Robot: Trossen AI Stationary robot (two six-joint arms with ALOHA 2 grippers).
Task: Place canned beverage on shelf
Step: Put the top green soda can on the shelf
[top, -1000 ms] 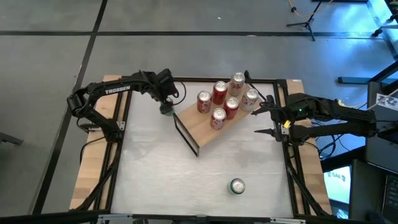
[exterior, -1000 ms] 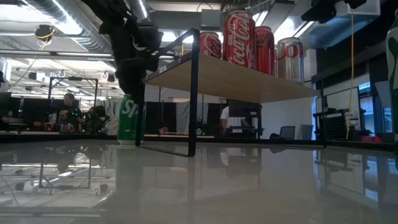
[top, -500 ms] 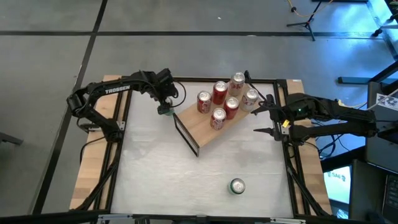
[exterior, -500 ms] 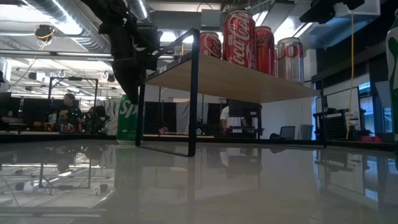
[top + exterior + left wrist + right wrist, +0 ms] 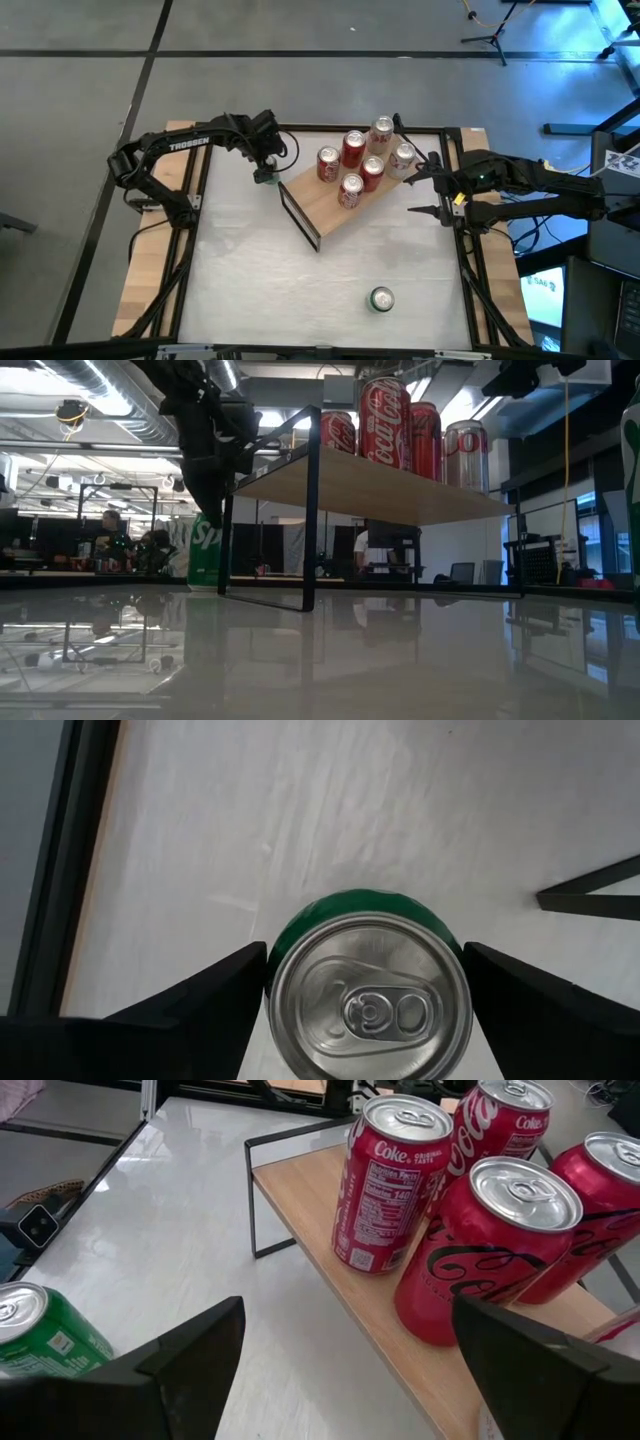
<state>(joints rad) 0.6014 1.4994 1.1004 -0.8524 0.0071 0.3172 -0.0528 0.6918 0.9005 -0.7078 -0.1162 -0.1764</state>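
The surface carries the shelf, set diagonally near the far edge with six red and silver cans on top. The left gripper is clamped on a green can standing just off the shelf's far-left end. The right gripper, fingers apart, waits at the right edge. A second green can stands near the front edge.

shelf: light-wood plank, thin black frame end at its near end, on the white tabletop | red cola cans: four in view, upright on the plank, close together | green can: upright on the tabletop, well apart from the shelf | right gripper: two dark fingers spread wide, nothing between
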